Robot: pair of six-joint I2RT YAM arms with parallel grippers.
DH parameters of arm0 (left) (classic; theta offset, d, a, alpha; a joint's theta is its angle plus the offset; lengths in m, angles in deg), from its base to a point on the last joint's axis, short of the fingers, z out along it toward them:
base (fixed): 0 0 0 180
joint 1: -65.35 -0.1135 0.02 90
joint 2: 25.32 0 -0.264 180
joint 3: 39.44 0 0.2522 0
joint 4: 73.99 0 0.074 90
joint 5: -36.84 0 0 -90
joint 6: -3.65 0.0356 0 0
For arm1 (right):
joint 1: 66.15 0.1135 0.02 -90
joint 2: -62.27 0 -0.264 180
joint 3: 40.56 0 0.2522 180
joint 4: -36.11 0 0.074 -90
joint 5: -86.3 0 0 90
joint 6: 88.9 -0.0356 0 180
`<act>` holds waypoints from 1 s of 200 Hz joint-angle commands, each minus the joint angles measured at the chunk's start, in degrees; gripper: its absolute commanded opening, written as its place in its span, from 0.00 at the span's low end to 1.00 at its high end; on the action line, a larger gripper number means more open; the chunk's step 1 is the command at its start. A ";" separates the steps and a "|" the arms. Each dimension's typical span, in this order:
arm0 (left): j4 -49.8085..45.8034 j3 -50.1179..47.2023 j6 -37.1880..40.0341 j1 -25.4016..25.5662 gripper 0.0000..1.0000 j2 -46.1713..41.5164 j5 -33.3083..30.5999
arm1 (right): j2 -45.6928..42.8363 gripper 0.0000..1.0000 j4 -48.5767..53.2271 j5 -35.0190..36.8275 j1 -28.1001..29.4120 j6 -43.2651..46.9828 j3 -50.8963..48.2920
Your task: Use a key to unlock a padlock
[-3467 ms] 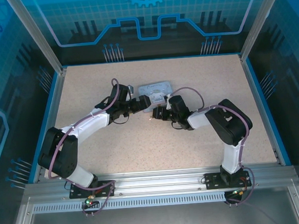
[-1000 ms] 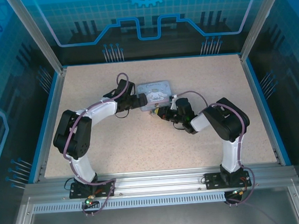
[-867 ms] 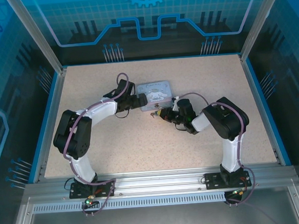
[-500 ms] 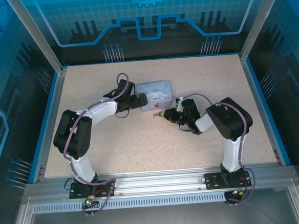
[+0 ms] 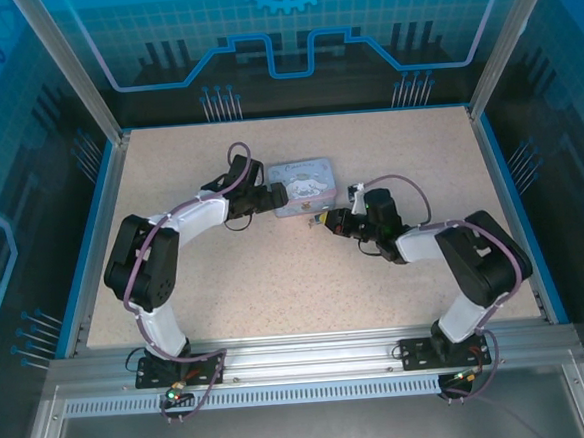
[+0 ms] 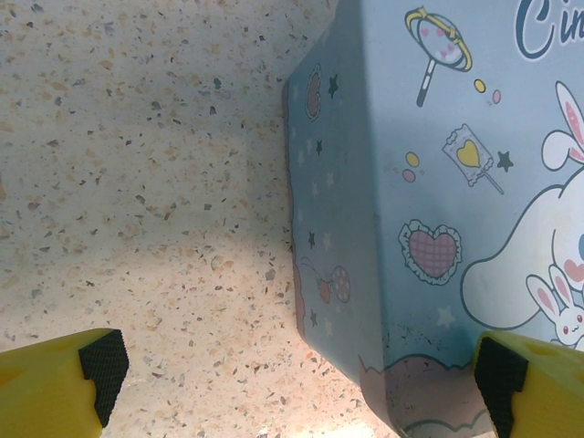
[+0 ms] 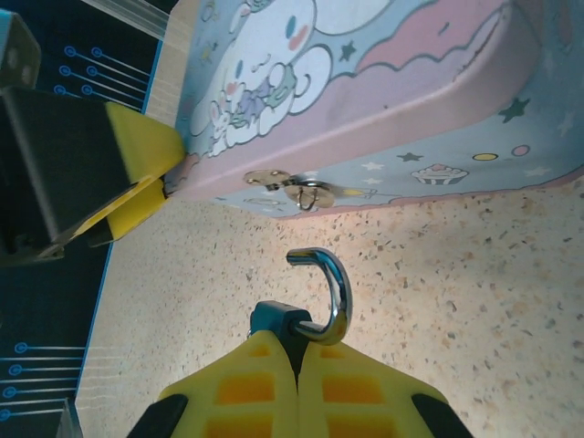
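Observation:
The padlock (image 7: 276, 321) is tiny, with a blue body and a silver shackle (image 7: 339, 290) swung open into a hook. My right gripper (image 7: 297, 358) is shut on its body and holds it a short way off the front wall of the pastel cartoon tin (image 7: 392, 100). The tin's small metal hasp (image 7: 301, 189) is empty. In the top view the right gripper (image 5: 326, 222) sits just right of the tin's near corner. My left gripper (image 6: 301, 383) is open, its yellow fingers (image 6: 64, 383) straddling a corner of the tin (image 6: 438, 182). The key is hidden.
The speckled table (image 5: 276, 280) is bare in front of both arms. Blue-lit enclosure walls and aluminium posts (image 5: 71, 74) ring the table. The left gripper (image 5: 276, 197) rests against the left side of the tin (image 5: 305, 183).
The right gripper has drawn back to the right, away from the tin, with the padlock in it, and its elbow has swung outward. The left arm has moved lower at the tin.

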 commanded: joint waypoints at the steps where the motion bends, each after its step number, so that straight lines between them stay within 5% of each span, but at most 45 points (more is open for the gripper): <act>1: -3.70 1.84 0.19 -0.67 0.99 -2.94 0.56 | -3.72 0.00 5.78 0.45 -1.98 2.73 -1.71; 77: -5.44 -0.86 0.18 -1.21 0.99 -12.88 1.13 | -15.07 0.00 19.61 4.02 -8.52 3.59 -6.31; 159: -4.24 -12.50 -4.68 -1.21 0.99 -29.16 3.06 | -18.02 0.02 28.64 3.31 -14.76 6.23 -9.37; 185: -5.51 -13.75 -5.31 -1.21 0.99 -33.10 2.98 | -18.17 0.09 30.55 3.89 -15.76 6.02 -9.94; 200: -6.27 -14.03 -5.41 -1.21 0.99 -34.62 2.94 | -18.46 0.25 31.92 4.45 -16.19 5.42 -10.16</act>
